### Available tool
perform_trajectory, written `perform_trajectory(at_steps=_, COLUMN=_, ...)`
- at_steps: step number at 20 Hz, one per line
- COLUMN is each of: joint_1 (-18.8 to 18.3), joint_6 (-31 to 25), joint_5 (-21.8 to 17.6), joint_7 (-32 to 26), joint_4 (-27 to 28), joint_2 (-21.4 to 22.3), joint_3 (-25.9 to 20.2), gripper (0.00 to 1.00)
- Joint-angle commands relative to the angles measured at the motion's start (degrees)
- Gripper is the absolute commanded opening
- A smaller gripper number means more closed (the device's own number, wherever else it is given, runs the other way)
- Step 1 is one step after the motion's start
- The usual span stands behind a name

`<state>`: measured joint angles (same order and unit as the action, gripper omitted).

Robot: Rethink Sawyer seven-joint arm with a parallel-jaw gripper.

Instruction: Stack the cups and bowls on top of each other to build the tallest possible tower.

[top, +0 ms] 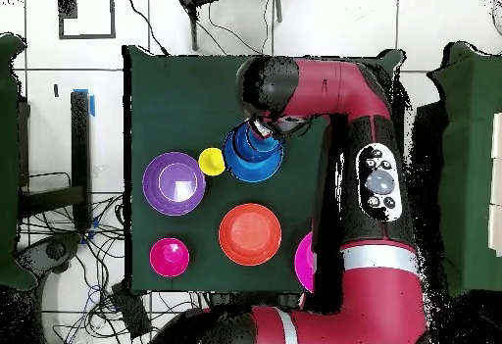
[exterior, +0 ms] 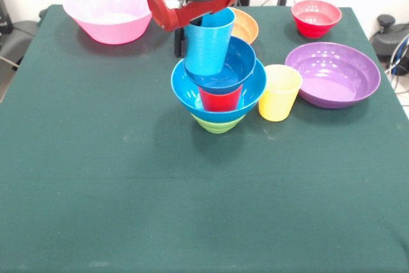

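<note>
The tower stands mid-table: a green bowl at the bottom, then the large blue bowl, the red cup, the small blue bowl and, on top, the sky-blue cup, which leans slightly. My gripper is right over that cup's rim, and its wrist hides part of the cup's mouth. From overhead the gripper covers the far side of the tower. A yellow cup stands upright just right of the tower.
Loose bowls lie on the green table: large pink far left, orange behind the tower, small red far right, wide purple right. Overhead, the arm crosses the table's right side.
</note>
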<state>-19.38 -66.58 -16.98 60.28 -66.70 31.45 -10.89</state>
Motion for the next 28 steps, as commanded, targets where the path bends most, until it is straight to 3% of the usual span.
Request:
perform_trajectory(at_steps=1, joint_1=-0.05, joint_6=-1.33, joint_5=-1.32, joint_7=-3.78, joint_4=-4.24, joint_2=-1.49, joint_3=-4.10, gripper=0.00)
perform_trajectory(at_steps=28, joint_1=-2.13, joint_6=3.20, joint_5=0.99, joint_7=-4.71, joint_4=-7.65, joint_2=-1.36, joint_3=-6.98, gripper=0.00)
